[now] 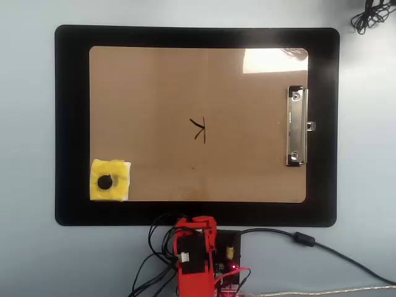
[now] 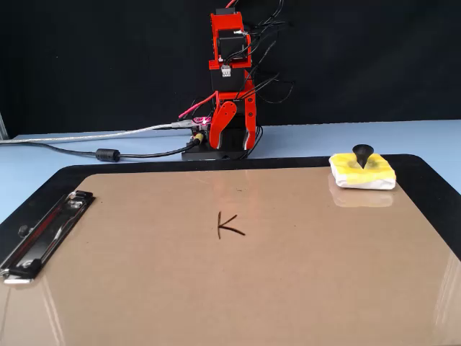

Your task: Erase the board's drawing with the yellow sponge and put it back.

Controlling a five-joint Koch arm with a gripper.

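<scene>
The board (image 1: 161, 93) (image 2: 144, 274) is a brown clipboard on a black mat, its silver clip (image 1: 296, 126) at the right in the overhead view. Near the board's middle is the drawing (image 1: 198, 130) (image 2: 227, 225), a small black K-like scribble. On the board's lower left corner in the overhead view lies the yellow sponge (image 1: 116, 172) (image 2: 379, 171), with a black knob in its middle. My red gripper (image 2: 232, 144) (image 1: 197, 223) hangs folded by the arm's base, off the board and far from the sponge. Its jaws stand slightly apart with nothing between them.
The black mat (image 1: 71, 124) (image 2: 65, 176) lies on a pale blue table. The arm's base and cables (image 1: 297, 238) (image 2: 108, 154) sit beside the mat's edge. A dark cable bundle (image 1: 371, 15) lies at the top right corner in the overhead view.
</scene>
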